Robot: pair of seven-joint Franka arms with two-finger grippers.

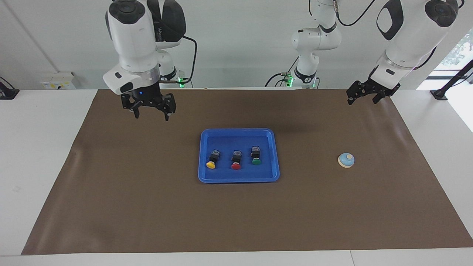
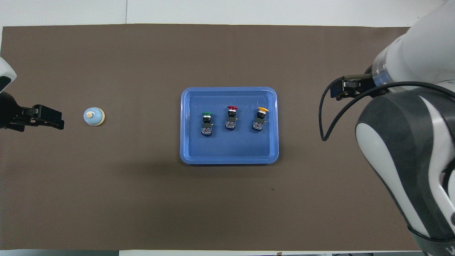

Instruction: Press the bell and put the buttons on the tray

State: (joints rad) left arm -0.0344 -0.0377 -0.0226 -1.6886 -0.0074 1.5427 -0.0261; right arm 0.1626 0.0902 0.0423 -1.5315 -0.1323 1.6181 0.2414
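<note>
The blue tray [image 1: 238,131] lies in the middle of the brown mat, also seen in the overhead view [image 2: 229,90]. In it three buttons lie on their sides in a row, caps pointing away from the robots: yellow [image 1: 211,164] [image 2: 262,110], red [image 1: 235,166] [image 2: 232,108], green [image 1: 256,161] [image 2: 207,114]. The light-blue bell [image 1: 346,160] [image 2: 94,116] stands on the mat toward the left arm's end. My left gripper [image 1: 363,101] [image 2: 57,119] hangs open and empty over the mat, apart from the bell. My right gripper [image 1: 151,116] [image 2: 336,93] hangs open and empty over the mat at the right arm's end.
The brown mat [image 1: 147,203] covers most of the white table [image 1: 37,147]. A black cable [image 2: 325,117] loops down from the right arm's wrist. The left arm's base [image 1: 306,74] stands at the table's edge between the two grippers.
</note>
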